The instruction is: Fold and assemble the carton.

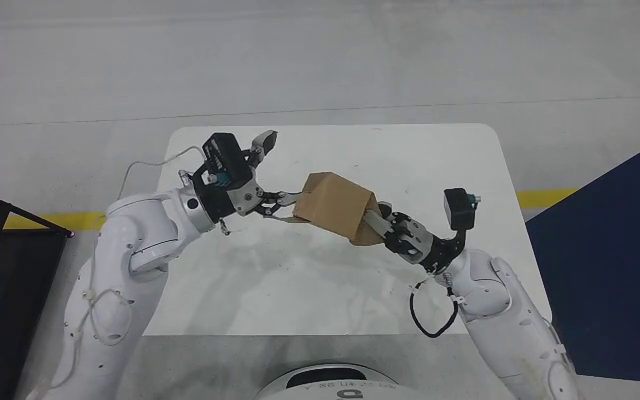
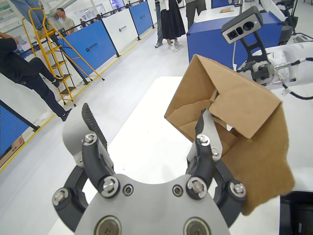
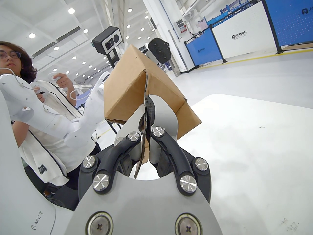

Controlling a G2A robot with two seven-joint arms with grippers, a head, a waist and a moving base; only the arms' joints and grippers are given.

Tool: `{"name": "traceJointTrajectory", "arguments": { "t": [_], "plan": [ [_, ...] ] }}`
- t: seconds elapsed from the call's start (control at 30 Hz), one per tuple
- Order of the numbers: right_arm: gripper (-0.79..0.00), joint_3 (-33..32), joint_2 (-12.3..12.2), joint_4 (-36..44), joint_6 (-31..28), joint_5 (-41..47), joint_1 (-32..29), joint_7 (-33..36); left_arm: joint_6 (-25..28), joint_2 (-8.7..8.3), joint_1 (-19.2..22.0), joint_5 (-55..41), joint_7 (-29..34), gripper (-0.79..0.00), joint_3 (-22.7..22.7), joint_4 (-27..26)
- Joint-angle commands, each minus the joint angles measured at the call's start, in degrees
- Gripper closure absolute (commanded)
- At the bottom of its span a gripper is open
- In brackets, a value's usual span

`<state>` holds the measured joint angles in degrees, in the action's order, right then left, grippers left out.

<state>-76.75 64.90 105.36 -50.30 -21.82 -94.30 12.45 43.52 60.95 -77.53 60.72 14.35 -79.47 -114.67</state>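
Note:
A brown carton (image 1: 335, 205), partly folded, hangs above the middle of the white table (image 1: 330, 290) between my two arms. My right gripper (image 1: 385, 228) holds its near right end. In the right wrist view that gripper (image 3: 148, 110) is shut on a thin cardboard flap edge of the carton (image 3: 124, 86). My left gripper (image 1: 275, 172) is at the carton's open left end. In the left wrist view the left gripper (image 2: 146, 123) is open wide, with one finger (image 2: 205, 128) reaching into the open mouth of the carton (image 2: 244, 103) and the other finger (image 2: 94, 128) off to the side over the table (image 2: 146, 143).
The table's bare top (image 3: 244, 135) lies below and around the carton. A blue partition (image 1: 590, 260) stands off the table's right edge. A black frame (image 1: 20, 235) stands off its left. Yellow floor tape (image 1: 545, 198) runs behind.

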Motion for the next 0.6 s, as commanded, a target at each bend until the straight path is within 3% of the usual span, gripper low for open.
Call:
{"name": "traceJointTrajectory", "arguments": {
  "t": [0.0, 0.57],
  "plan": [
    [0.000, 0.2, 0.0, 0.0, -0.1, 0.1, 0.1, 0.3, 0.1, -0.13, -0.5, -0.1, 0.0, -0.782, -0.6, -0.2],
    [0.000, 1.9, -0.8, 1.4, -1.7, -3.0, 0.7, 5.9, 0.2, -0.28, 0.6, 3.0, 0.5, -0.742, 2.6, 0.8]
  ]
}}
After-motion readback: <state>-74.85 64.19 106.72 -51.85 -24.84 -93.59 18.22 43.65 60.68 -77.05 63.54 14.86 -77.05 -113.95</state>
